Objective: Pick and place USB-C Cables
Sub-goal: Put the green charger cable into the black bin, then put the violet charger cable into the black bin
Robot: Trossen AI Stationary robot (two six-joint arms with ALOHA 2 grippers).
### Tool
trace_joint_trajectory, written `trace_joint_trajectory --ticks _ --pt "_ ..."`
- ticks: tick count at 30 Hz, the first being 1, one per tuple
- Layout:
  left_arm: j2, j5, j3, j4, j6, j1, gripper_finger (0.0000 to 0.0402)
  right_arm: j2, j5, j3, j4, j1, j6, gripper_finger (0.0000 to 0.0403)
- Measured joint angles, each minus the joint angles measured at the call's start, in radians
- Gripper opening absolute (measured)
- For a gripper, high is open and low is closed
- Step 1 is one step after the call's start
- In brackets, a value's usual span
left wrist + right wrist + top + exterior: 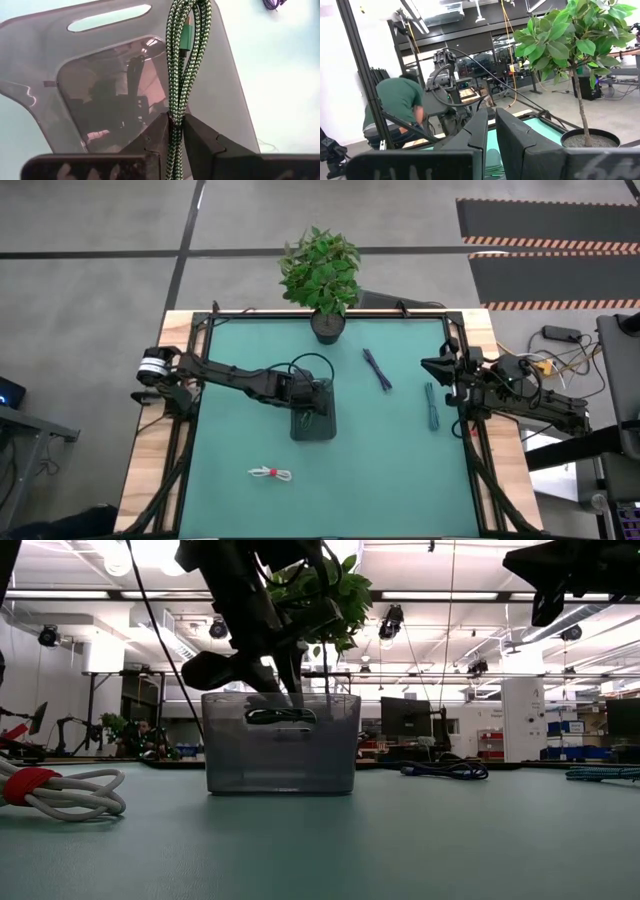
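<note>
task partly underway, by my read: no cable confirmed inside translucent grey plastic tray. left gripper over tray, fingers pinching green-and-black braided cable bundle, dangling above tray opening. white cable with red band, dark blue cable, teal-green cable lie on green tabletop. right gripper waits at right edge, fingers nearly pressed together, holding nothing.
</note>
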Motion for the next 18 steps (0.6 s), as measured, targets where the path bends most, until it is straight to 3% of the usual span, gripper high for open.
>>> trace_joint_trajectory --ticks 11,15,18 --pt "-0.009 0.028 0.000 0.000 0.020 0.002 0.0045 0.000 0.000 0.000 -0.002 0.000 -0.001 0.0027" --pt "-0.059 0.049 0.000 0.000 0.149 -0.002 0.0046 0.000 -0.001 0.001 -0.020 0.000 0.008 0.0027" --pt "-0.122 0.053 0.000 0.004 0.341 -0.025 0.0046 0.000 -0.001 0.001 -0.022 0.000 -0.003 0.0027"
